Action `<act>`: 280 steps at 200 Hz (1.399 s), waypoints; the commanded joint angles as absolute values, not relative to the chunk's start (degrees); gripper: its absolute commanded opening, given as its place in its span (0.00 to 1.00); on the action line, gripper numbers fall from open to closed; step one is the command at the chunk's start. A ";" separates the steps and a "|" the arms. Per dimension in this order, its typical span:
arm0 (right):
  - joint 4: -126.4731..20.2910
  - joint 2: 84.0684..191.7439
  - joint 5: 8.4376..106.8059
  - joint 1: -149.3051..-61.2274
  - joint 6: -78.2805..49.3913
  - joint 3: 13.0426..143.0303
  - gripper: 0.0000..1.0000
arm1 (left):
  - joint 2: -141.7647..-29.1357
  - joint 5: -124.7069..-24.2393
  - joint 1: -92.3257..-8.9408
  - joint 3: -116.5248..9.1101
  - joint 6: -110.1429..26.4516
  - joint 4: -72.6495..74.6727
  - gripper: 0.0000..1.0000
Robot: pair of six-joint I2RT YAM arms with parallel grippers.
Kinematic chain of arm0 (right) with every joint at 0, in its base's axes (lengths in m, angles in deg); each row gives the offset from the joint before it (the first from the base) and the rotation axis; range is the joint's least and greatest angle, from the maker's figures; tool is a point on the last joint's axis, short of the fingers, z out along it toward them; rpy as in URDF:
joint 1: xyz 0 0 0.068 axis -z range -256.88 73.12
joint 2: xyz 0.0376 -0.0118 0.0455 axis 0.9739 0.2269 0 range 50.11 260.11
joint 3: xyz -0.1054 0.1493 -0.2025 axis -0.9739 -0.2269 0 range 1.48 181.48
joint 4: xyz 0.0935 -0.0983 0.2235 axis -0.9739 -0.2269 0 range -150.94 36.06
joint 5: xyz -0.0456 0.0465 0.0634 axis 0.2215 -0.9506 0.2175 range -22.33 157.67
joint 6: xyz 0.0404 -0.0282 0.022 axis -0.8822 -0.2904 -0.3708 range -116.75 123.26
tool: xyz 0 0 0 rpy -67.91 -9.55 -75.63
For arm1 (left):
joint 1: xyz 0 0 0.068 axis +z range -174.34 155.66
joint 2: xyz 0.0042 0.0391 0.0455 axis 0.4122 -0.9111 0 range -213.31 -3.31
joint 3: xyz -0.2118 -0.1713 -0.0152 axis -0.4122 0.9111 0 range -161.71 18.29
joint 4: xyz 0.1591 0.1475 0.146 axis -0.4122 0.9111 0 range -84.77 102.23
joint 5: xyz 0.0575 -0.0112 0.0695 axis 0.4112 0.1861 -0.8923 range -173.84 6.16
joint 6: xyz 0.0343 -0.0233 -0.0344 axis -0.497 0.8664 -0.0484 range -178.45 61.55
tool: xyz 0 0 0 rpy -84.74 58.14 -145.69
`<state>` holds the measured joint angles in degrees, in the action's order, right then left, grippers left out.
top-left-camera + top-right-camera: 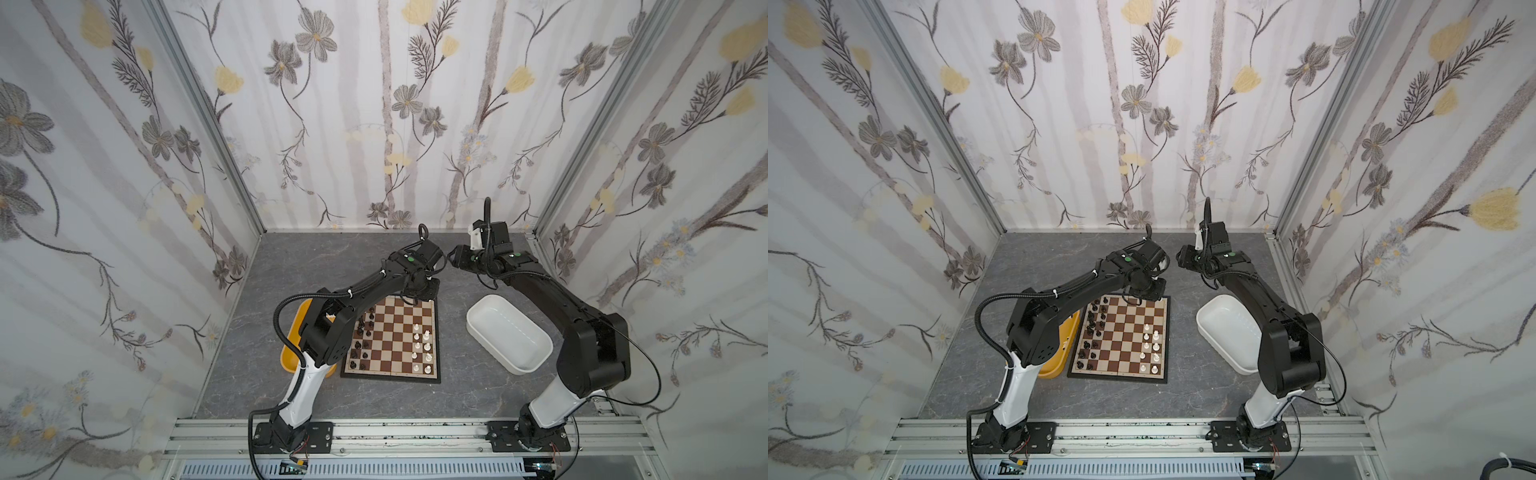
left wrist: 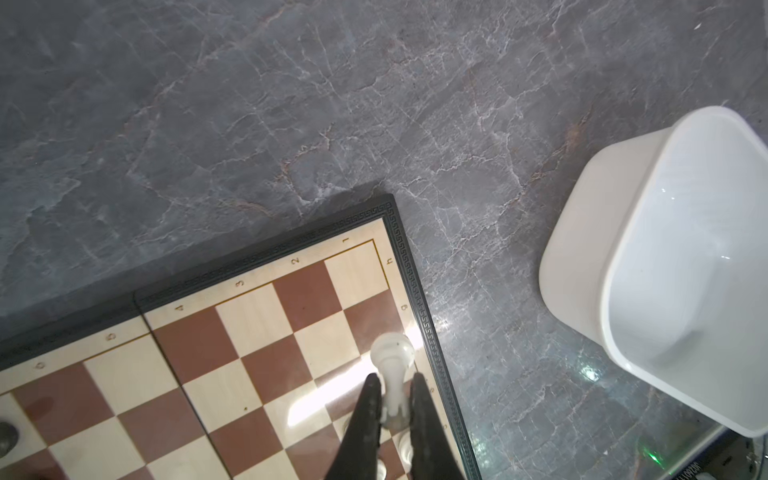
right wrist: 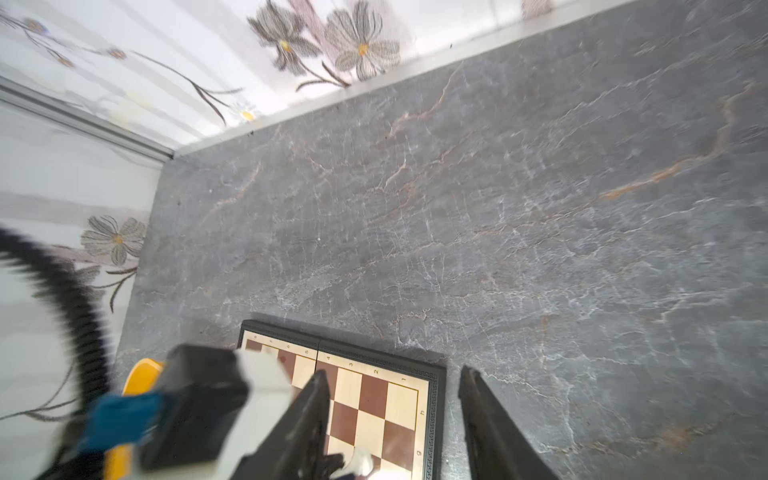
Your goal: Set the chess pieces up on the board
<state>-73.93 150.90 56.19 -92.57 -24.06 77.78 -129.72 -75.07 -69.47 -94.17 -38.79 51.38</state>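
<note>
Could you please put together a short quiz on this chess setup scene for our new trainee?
1. True or false: the left gripper is shut on a black chess piece.
2. What shows inside the white tub? A) white pieces B) black pieces C) nothing visible
3. Is the right gripper open or shut?
Key: 1 false, it grips a white chess piece; 2 C; 3 open, with its fingers standing well apart.
</note>
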 commanded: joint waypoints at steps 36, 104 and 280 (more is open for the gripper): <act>-72.31 134.89 57.13 -91.10 -24.87 67.40 0.70 | -137.58 -81.08 -70.19 -102.46 -39.47 57.70 0.12; -72.41 129.56 56.42 -89.54 -24.19 62.58 0.79 | -141.82 -83.31 -70.82 -107.45 -39.60 62.15 0.13; -71.48 130.00 54.16 -88.84 -23.99 61.87 0.81 | -146.39 -82.78 -70.94 -113.48 -38.94 63.83 0.19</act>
<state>-73.91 129.94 55.36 -88.96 -24.49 62.10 -145.61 -82.48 -70.95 -112.27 -39.36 62.68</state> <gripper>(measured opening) 0.805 0.198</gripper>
